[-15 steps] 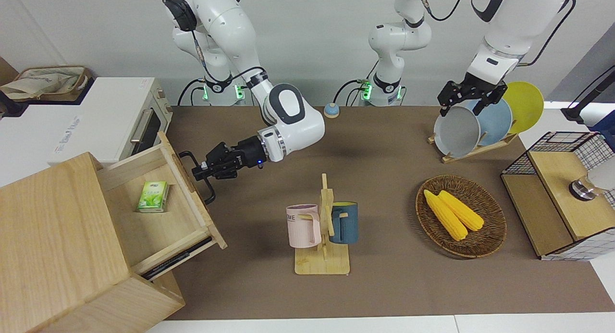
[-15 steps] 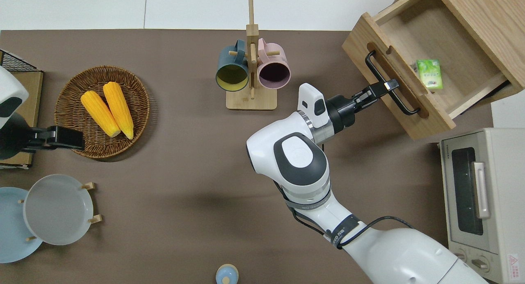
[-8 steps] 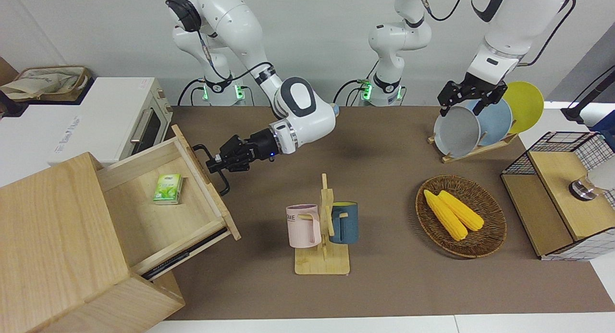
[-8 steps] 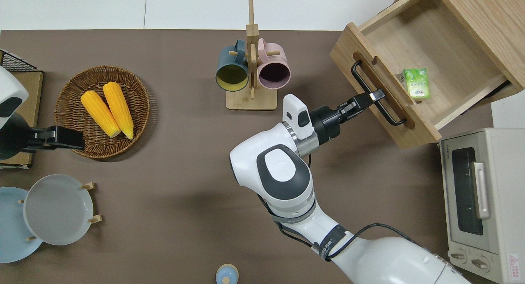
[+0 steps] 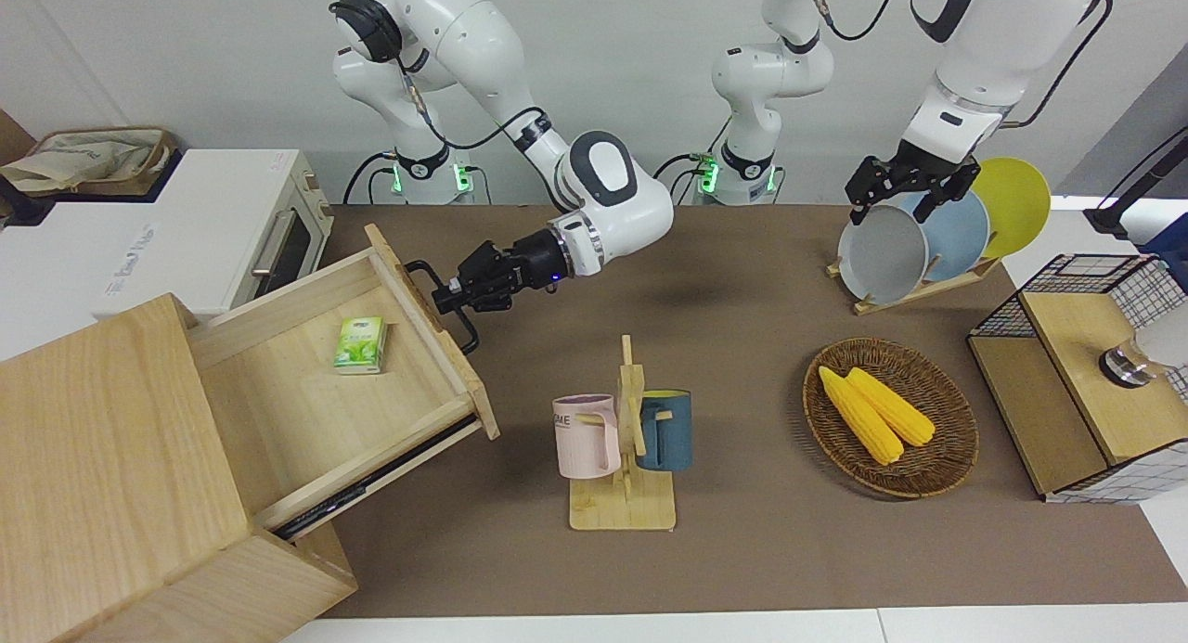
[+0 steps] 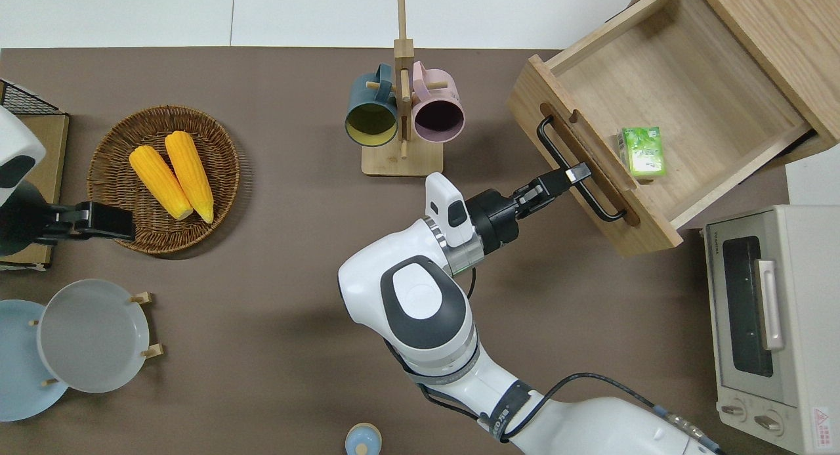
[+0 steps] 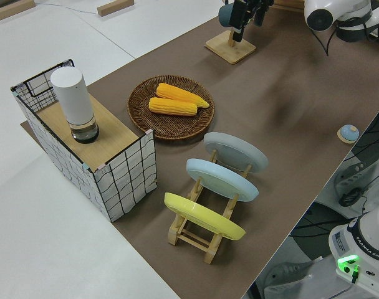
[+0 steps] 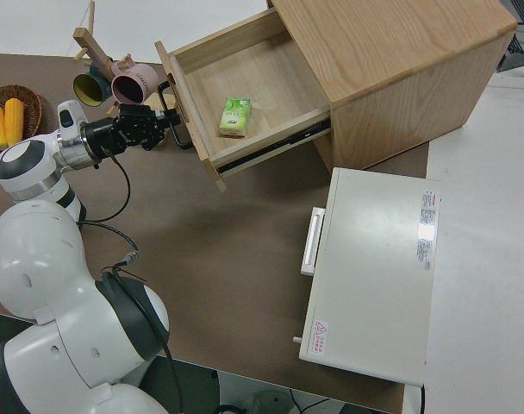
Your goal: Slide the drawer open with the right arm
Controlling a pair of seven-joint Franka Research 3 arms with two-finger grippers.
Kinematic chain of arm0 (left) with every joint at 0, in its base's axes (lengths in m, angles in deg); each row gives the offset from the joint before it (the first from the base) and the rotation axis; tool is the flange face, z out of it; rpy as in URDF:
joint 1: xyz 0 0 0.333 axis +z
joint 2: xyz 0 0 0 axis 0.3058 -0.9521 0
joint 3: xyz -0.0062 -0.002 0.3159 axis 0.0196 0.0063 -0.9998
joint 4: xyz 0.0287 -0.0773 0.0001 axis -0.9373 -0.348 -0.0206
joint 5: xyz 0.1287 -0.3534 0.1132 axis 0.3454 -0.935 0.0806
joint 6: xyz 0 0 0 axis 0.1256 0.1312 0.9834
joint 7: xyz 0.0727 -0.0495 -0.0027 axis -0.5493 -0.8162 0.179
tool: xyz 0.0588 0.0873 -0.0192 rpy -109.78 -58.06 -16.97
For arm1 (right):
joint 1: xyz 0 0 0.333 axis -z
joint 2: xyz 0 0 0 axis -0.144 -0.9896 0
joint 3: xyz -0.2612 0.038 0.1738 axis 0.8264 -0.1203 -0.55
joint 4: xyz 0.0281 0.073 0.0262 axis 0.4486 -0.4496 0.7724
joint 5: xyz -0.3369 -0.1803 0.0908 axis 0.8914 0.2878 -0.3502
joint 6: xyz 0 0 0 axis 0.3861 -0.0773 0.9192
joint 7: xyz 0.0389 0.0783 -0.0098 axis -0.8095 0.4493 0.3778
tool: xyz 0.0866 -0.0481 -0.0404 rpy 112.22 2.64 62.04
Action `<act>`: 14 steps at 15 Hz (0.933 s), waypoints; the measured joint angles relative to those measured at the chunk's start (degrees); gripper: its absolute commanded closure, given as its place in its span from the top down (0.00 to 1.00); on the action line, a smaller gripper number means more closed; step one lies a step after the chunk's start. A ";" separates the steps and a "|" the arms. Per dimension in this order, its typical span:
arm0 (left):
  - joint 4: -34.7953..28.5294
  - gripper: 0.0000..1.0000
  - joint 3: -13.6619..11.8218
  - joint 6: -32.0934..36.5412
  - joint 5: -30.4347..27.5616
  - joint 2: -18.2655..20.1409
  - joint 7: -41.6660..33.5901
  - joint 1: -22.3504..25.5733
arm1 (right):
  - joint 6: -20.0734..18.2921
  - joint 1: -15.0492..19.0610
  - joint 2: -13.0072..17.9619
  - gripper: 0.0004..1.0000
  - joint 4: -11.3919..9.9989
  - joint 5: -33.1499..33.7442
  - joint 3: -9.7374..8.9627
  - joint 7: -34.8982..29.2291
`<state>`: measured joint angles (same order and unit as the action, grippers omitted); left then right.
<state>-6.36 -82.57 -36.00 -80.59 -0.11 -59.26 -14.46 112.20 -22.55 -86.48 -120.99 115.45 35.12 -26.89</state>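
The light-wood drawer [image 5: 316, 411] [image 6: 676, 94] [image 8: 253, 95] stands pulled well out of the big light-wood cabinet [image 5: 102, 476] [image 6: 781, 35] [image 8: 391, 60] at the right arm's end of the table. My right gripper [image 5: 447, 300] [image 6: 572, 176] [image 8: 163, 121] is shut on the drawer's black loop handle [image 5: 444, 304] [image 6: 577, 169] [image 8: 177, 116]. A small green carton [image 5: 360, 344] [image 6: 641, 153] [image 8: 234, 116] lies in the drawer. The left arm is parked, its gripper [image 5: 905, 184] in view.
A wooden mug stand [image 5: 624, 457] [image 6: 401, 100] with a pink and a blue mug is close to the drawer front. A white toaster oven [image 5: 213, 235] [image 6: 774, 324] stands beside the cabinet, nearer to the robots. Toward the left arm's end are a corn basket [image 5: 891, 416], a plate rack [image 5: 928, 235] and a wire-mesh cabinet [image 5: 1086, 374].
My right gripper has pulled the handle toward the table's middle, and the drawer has slid farther out of the cabinet with the green carton in it. The left arm has not moved.
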 measured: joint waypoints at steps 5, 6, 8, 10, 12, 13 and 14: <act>0.00 1.00 0.00 0.00 0.00 0.00 0.00 0.00 | -1.55 -0.52 -0.27 0.00 0.51 -0.76 -0.75 0.00; 0.00 1.00 0.00 0.00 0.00 0.00 0.00 0.00 | -1.84 -0.51 -0.40 0.00 0.66 -0.76 -0.86 0.00; 0.00 1.00 0.00 0.00 0.00 0.00 0.00 0.00 | -2.36 -0.50 -0.64 0.00 0.86 -0.76 -1.10 0.00; 0.00 1.00 0.00 0.00 0.00 0.00 0.00 0.00 | -2.83 -0.48 -0.91 0.07 1.16 -0.83 -1.54 0.00; 0.00 1.00 0.00 0.00 0.00 0.00 0.00 0.00 | -2.91 -0.48 -1.08 0.24 1.47 -0.89 -1.65 0.00; 0.00 1.00 0.00 0.00 0.00 0.00 0.00 0.00 | -2.94 -0.48 -1.11 0.40 1.55 -0.91 -1.67 0.01; 0.00 1.00 0.00 0.00 0.00 0.00 0.00 0.00 | -2.99 -0.48 -1.13 0.62 1.59 -0.94 -1.69 0.07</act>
<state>-6.36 -82.57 -36.00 -80.59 -0.11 -59.26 -14.46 109.22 -23.03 -87.61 -119.41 114.51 33.43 -26.82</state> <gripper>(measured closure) 0.009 0.815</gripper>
